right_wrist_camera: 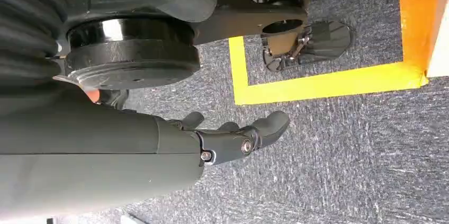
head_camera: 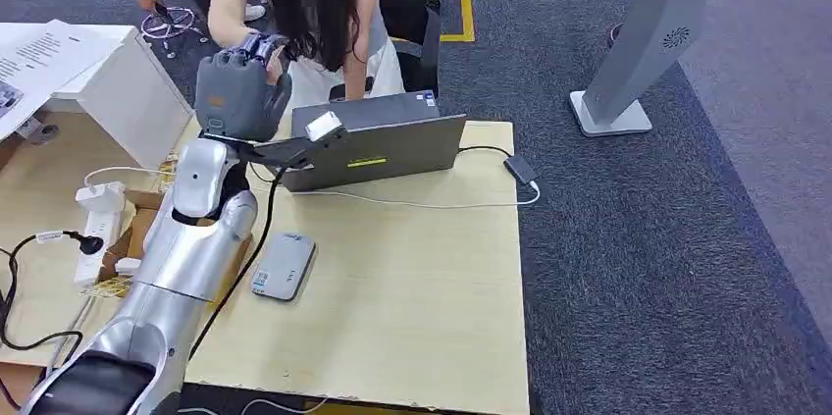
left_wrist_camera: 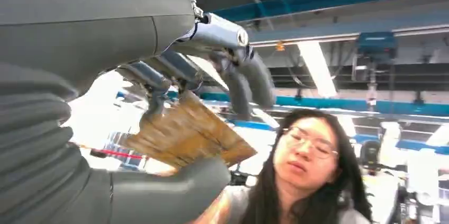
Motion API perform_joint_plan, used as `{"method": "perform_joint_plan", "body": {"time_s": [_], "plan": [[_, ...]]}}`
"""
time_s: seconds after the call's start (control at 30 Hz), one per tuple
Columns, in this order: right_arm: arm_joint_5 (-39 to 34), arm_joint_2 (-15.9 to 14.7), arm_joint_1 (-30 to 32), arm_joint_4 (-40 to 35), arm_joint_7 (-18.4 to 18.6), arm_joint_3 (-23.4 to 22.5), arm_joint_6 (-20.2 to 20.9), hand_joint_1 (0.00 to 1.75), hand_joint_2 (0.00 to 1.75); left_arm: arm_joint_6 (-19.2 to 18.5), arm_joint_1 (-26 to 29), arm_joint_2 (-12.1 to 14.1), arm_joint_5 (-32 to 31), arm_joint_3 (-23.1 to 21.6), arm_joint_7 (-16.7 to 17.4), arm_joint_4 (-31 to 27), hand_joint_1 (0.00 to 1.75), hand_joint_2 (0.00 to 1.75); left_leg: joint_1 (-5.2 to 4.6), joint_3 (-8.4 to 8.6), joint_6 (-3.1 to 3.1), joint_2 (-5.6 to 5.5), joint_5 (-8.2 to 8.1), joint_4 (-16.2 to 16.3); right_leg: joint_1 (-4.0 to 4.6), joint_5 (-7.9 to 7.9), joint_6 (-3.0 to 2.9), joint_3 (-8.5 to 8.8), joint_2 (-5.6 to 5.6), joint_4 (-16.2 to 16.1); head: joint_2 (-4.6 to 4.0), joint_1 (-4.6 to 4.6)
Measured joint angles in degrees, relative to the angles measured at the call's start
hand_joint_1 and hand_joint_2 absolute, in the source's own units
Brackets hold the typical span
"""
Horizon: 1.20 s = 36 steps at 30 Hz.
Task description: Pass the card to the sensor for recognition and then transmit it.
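I've got the left hand (head_camera: 240,91) raised high over the far left of the table (head_camera: 412,307), w/ a person (head_camera: 314,3) bent over right behind it. From the left wrist cam the card (left_wrist_camera: 185,136) is pinched in that hand: thumb (left_wrist_camera: 174,184) under it, darker fingers (left_wrist_camera: 238,75) curled over its top edge. Card looks tan/brownish, tilted, a bit blurred, so I can't read any print on it. The person's face is close behind the card in that cam. In the head cam I can't tell whether their hand touches the robot's hand; they overlap.

Sensor (head_camera: 283,266), a flat grey pad, lies on the table near me, just beside the silver left forearm, well below the raised hand. Card is up in the air, not on the sensor.

Right hand (right_wrist_camera: 233,136) hangs by the robot's side over grey carpet (right_wrist_camera: 344,166) w/ a yellow tape line (right_wrist_camera: 328,83); fingers loosely curled, apart, holding nothing.

Other stuff: open laptop (head_camera: 378,145) at the table's far edge w/ a white cable (head_camera: 412,203) running to a small adapter (head_camera: 520,170), power strip (head_camera: 98,229) on the left, grey stand (head_camera: 643,32) on the carpet to the right
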Motion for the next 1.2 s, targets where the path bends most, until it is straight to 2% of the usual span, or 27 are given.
{"method": "perform_joint_plan", "body": {"time_s": [0.43, 0.77, 0.83, 1.0, 1.13, 1.2], "plan": [[0.00, 0.00, 0.00, 0.00, -0.02, 0.02, 0.00, 0.00, 1.75, 0.31, 0.08, -0.02, 0.68, -0.61, -0.92, 1.25, 0.00, 1.75, 0.00, 0.00, 0.00, 0.00, 0.00, -0.03, 0.00, 0.00, 0.00, 0.00, 0.00, 0.00, 0.00, 0.00], [-0.13, 0.00, -0.01, 0.00, -0.04, 0.00, -0.07, 0.00, 1.75, 3.06, 3.18, 0.09, 1.36, -1.57, -3.00, -0.68, 0.00, 1.75, 0.00, -0.02, 0.00, 0.00, 0.00, -0.05, 0.01, 0.00, 0.00, 0.01, 0.00, 0.01, 0.00, 0.00], [-0.85, 0.00, -0.02, 0.00, -0.48, -0.02, -0.41, 0.00, 1.75, 5.34, 5.67, 0.96, 3.47, -1.75, -5.33, -3.29, 0.00, 1.75, -0.01, 0.00, 0.00, 0.04, 0.00, -0.12, -0.01, 0.00, -0.01, 0.03, 0.03, 0.02, 0.00, 0.00], [-2.82, 0.00, -0.03, -0.02, -1.66, -0.44, -1.92, 0.00, 1.75, 13.13, 19.01, 4.96, 7.63, -1.84, -12.16, -15.22, 0.00, 1.75, -0.03, 0.00, -0.01, 0.11, -0.07, -0.17, -0.05, -0.11, -0.01, -0.01, 0.10, 0.01, 0.00, -0.02], [-3.80, -0.02, -0.06, -0.04, -1.92, -1.16, -2.99, 0.00, 1.75, 13.88, 29.42, 6.01, 9.11, 1.02, -21.87, -23.81, 0.00, 1.75, -0.03, -0.07, -0.06, -0.12, -0.11, -0.20, -0.04, -0.24, -0.01, -0.01, -0.18, 0.00, 0.00, 0.02], [-4.11, -0.04, -0.31, -0.07, -1.90, -1.53, -2.93, 0.00, 1.75, 13.88, 32.82, 5.75, 9.55, 2.50, -24.75, -26.49, 0.00, 1.75, -0.03, -0.11, -0.06, -0.15, -0.11, -0.20, -0.05, -0.24, -0.01, 0.00, -0.24, -0.01, 0.00, 0.02]]}}
